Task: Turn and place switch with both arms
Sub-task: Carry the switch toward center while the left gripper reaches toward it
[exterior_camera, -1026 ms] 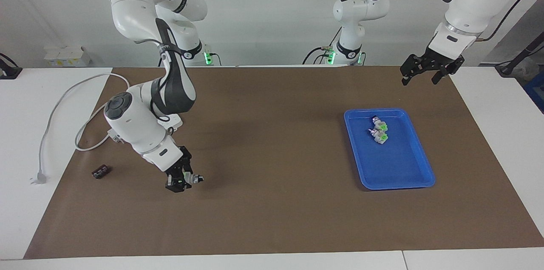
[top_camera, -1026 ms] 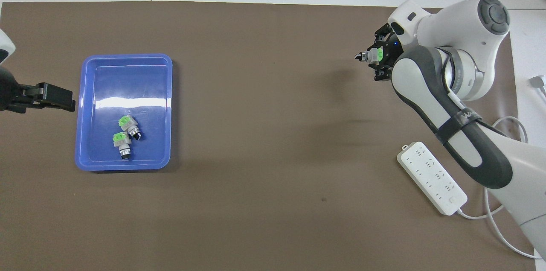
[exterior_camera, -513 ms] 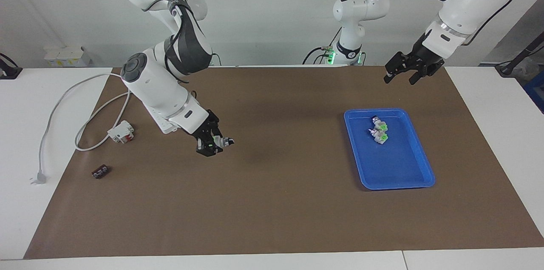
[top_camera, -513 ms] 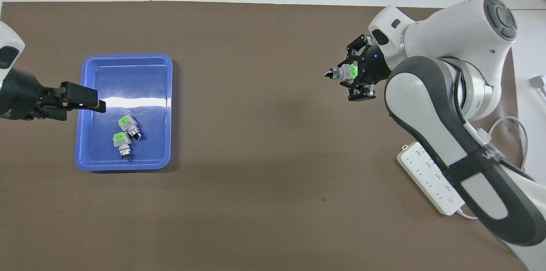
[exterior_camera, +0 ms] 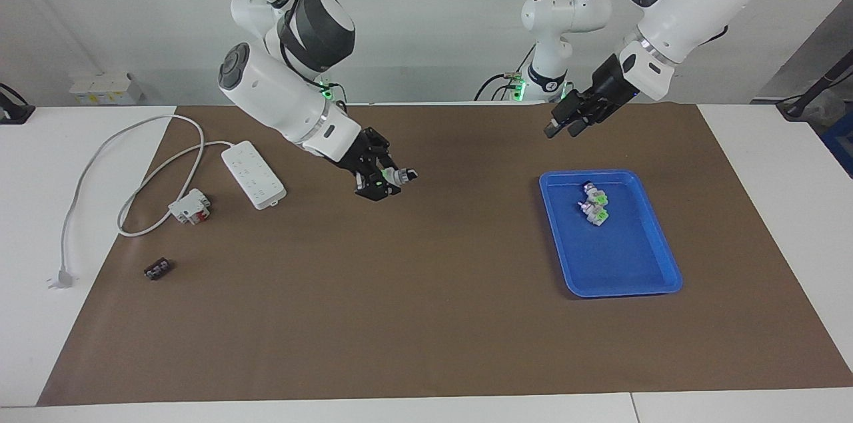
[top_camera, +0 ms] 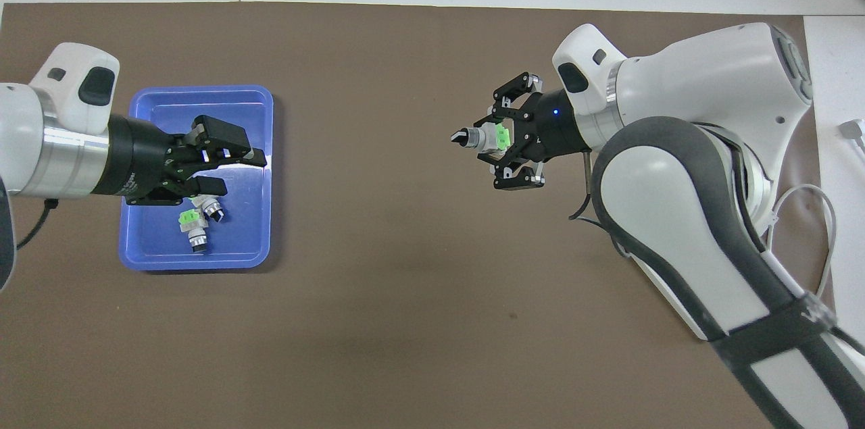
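My right gripper (exterior_camera: 377, 178) is shut on a switch (exterior_camera: 397, 176) with a green label and holds it up over the middle of the brown mat, black knob pointing toward the left arm's end; it also shows in the overhead view (top_camera: 489, 138). My left gripper (exterior_camera: 561, 127) is open, empty and raised in the air. In the overhead view, the left gripper (top_camera: 236, 162) covers part of the blue tray (top_camera: 155, 255). Two more switches (exterior_camera: 595, 204) lie in the tray (exterior_camera: 626, 266); one (top_camera: 194, 226) shows fully, the other is partly hidden.
A white power strip (exterior_camera: 253, 174) with its cable lies toward the right arm's end. A white-and-red block (exterior_camera: 191, 205) and a small black ribbed piece (exterior_camera: 158, 269) lie beside it, farther from the robots.
My right gripper has lifted the switch and carried it from the right arm's end toward the middle of the mat. My left gripper has swung in toward the middle, above the tray.
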Controlling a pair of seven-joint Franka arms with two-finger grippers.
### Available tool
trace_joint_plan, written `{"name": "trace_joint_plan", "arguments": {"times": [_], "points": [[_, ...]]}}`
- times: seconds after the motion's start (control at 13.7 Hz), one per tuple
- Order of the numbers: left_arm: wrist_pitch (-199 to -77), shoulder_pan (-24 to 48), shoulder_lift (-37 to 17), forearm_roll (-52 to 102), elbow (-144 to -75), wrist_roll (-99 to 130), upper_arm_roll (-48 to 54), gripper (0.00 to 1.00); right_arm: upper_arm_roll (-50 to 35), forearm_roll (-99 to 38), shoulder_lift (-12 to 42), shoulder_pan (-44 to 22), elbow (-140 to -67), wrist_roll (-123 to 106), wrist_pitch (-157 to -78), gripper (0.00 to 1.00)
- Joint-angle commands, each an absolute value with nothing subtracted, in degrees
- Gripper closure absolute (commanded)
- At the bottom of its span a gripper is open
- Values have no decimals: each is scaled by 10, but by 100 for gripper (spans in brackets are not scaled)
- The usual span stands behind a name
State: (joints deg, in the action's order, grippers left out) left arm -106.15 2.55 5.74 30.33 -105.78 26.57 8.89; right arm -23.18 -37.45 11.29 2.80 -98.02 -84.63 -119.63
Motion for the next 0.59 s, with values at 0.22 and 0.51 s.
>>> {"name": "trace_joint_plan", "arguments": {"times": [0.22, 0.51], "points": [[-1177, 85, 79, 412, -1107, 357, 83, 43, -234, -514, 33, 29, -1066, -889, -1235, 100], [-1194, 105, 79, 479, -1107, 425, 83, 58, -234, -533, 25, 4, -1086, -901, -1272, 100]]}}
